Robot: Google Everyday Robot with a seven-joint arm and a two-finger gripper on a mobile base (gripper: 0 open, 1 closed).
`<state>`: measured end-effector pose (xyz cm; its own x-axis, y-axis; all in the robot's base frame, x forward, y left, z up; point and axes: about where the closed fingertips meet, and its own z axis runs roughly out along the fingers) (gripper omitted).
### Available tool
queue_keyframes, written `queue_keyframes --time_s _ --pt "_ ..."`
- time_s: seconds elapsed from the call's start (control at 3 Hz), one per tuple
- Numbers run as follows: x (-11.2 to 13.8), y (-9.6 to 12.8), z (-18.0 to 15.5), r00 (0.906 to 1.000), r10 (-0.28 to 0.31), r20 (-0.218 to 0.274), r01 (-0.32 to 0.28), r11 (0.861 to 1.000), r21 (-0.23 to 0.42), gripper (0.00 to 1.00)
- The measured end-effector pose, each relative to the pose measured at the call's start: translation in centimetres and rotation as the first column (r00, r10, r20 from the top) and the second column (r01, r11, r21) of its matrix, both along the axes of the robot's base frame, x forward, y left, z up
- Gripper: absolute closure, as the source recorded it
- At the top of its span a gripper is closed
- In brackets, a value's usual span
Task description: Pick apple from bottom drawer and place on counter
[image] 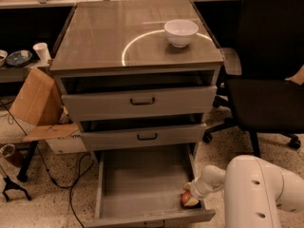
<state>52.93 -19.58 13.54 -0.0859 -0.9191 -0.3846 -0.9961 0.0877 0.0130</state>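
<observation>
Lifting toward the counter (95,46) risked the arm catching the two upper drawers (142,103), which stood slightly ajar above the pulled-out bottom drawer (137,184). That drawer's front right corner hemmed in the gripper (194,193), so a shallow hold could have let the fruit roll away or drop. The gripper sat right at the apple (189,201) and seemed to touch it, but whether it was clamped on it or apart could not be told.

counter (109,42) bearing white bowl (181,32), bottom drawer (137,184) holding apple (190,201) and pincer (189,193)
</observation>
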Motion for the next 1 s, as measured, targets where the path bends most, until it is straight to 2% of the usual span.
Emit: queue_keyframes --time_s 0.33,1.0 --pt "-0.4 0.1 0.0 0.9999 0.001 0.013 -0.001 1.0 -0.009 0.96" --pt "0.8 0.9 1.5 0.9987 -0.007 0.051 0.009 0.999 -0.045 1.0"
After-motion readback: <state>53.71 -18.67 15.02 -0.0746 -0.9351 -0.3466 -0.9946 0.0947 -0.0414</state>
